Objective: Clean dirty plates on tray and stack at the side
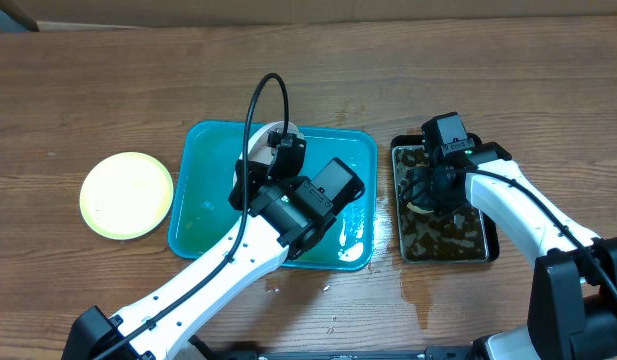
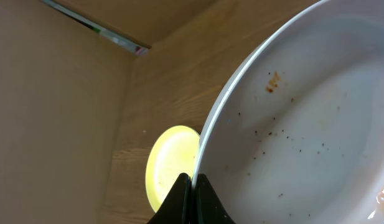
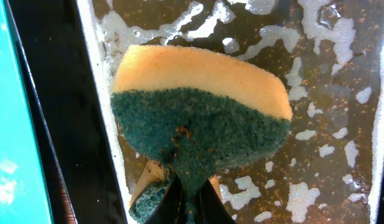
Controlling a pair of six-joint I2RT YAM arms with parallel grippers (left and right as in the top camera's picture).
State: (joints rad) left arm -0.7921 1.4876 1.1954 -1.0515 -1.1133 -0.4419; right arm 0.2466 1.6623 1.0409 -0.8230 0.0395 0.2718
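Two plates show. The pale yellow-green plate [image 1: 126, 194] lies flat on the table [image 1: 78, 90] to the left of the tray [image 1: 203, 215], apart from its rim and looking clean. A white plate [image 2: 304, 137] is held tilted above the far end of the tray. A third plate cannot be seen; the left arm may hide it.

The step in hand looks like scrubbing the white plate, whose face carries dark specks and a small orange-brown smear. The left gripper [image 2: 193, 185] pinches that plate by its rim, its jaws drawn almost together on the thin edge.

Right of the tray, in the black pan [image 1: 483, 245] of murky, foamy water, the right gripper [image 3: 192, 196] clamps the sponge [image 3: 201, 124]. Its jaws are narrow on the green scouring side, and the yellow side faces away from the camera.

The next move probably calls for lifting the wet sponge out of the pan and carrying it over the tray's right rim. There it should meet the tilted plate's face with the left grip firm, because a push on a plate held only by its rim could twist it loose. Drips should fall inside the tray.
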